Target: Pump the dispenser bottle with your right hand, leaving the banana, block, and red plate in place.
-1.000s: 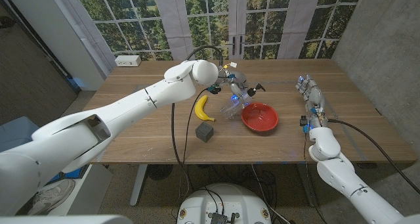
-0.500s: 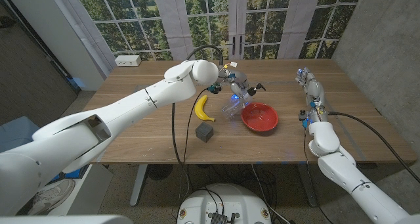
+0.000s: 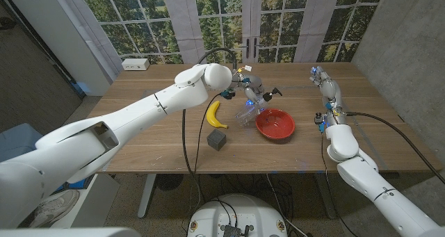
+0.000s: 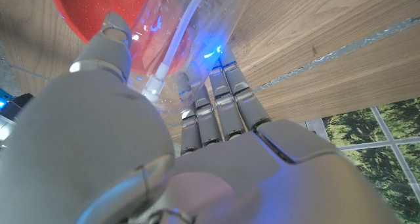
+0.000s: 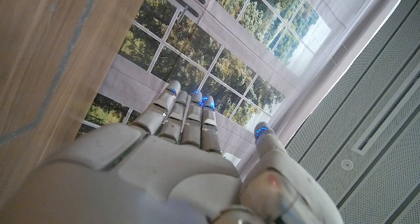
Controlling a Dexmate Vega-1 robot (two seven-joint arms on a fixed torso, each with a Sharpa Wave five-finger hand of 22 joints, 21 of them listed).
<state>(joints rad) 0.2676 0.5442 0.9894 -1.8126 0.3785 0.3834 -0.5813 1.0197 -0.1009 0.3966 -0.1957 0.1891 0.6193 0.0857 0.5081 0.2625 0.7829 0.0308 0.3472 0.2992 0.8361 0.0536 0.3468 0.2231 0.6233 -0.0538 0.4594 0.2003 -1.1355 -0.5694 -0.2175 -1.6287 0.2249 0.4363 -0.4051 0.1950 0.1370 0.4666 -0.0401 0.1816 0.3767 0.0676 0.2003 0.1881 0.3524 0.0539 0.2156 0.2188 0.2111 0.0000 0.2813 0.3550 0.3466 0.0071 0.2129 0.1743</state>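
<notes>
Left hand (image 3: 249,91) gripped the clear dispenser bottle (image 3: 252,106), apparently tilted, at bench centre, between banana (image 3: 215,114) at nine o'clock and red plate (image 3: 274,123) at four. Right hand (image 3: 327,90), fingers straight and empty, needed to reach toward nine o'clock and press the pump head (image 3: 272,93) squarely, clear of the plate.

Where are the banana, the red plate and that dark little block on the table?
banana (image 3: 216,114): head view, on the middle of its yellow curve.
red plate (image 3: 275,124): head view, on its bare red inside.
block (image 3: 217,140): head view, on the dark cube's top face.
</notes>
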